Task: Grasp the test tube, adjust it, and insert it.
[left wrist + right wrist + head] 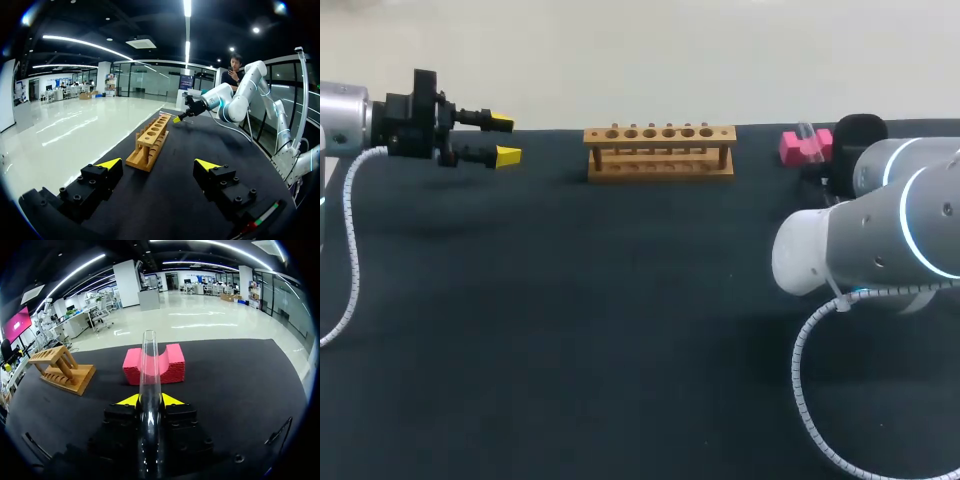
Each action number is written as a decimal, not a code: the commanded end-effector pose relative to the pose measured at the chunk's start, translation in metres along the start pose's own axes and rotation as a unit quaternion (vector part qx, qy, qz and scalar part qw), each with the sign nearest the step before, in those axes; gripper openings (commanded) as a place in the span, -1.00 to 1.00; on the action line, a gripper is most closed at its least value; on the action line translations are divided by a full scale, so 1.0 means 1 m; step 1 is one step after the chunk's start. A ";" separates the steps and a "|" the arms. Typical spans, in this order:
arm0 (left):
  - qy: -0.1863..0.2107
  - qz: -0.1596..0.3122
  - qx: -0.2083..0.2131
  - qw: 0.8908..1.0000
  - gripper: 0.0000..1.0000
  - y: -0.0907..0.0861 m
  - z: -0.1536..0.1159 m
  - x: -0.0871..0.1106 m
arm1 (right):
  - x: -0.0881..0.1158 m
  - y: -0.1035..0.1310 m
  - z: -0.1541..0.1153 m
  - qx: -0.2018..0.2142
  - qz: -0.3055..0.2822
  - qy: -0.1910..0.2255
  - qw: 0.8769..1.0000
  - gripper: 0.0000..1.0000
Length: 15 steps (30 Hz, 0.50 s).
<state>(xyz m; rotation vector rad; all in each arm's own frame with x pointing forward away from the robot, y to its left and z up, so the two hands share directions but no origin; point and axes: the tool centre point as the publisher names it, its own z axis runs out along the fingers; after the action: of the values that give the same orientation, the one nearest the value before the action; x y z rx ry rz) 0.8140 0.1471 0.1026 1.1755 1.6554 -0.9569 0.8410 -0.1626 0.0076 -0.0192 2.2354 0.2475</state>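
Test tube [149, 390] sat clamped in right jaws, left jaws apart — could slip w/ hasty re-angling, missing rack [67, 376].

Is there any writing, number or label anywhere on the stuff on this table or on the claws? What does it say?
None that can be read.
wooden rack: plain wood, no marks.
pink block: no print.
test tube: clear glass, no scale or label showing.
left claw and right claw: black bodies and yellow tips, no lettering visible.
table: plain dark surface.
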 end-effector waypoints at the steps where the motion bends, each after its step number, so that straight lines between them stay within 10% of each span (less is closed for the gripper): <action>1: -0.002 0.002 -0.003 1.000 1.00 -0.002 -0.001 0.001 | -0.005 0.004 -0.014 0.041 0.005 0.005 0.999 -1.00; 15: -0.002 0.002 -0.003 1.000 1.00 -0.002 -0.001 0.001 | -0.026 0.019 -0.052 0.076 0.020 0.007 0.997 -1.00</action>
<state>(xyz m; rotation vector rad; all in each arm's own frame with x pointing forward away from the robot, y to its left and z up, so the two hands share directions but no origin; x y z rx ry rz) 0.8140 0.1471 0.1026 1.1754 1.6554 -0.9569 0.8248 -0.1596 0.0482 0.0571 2.2403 0.2019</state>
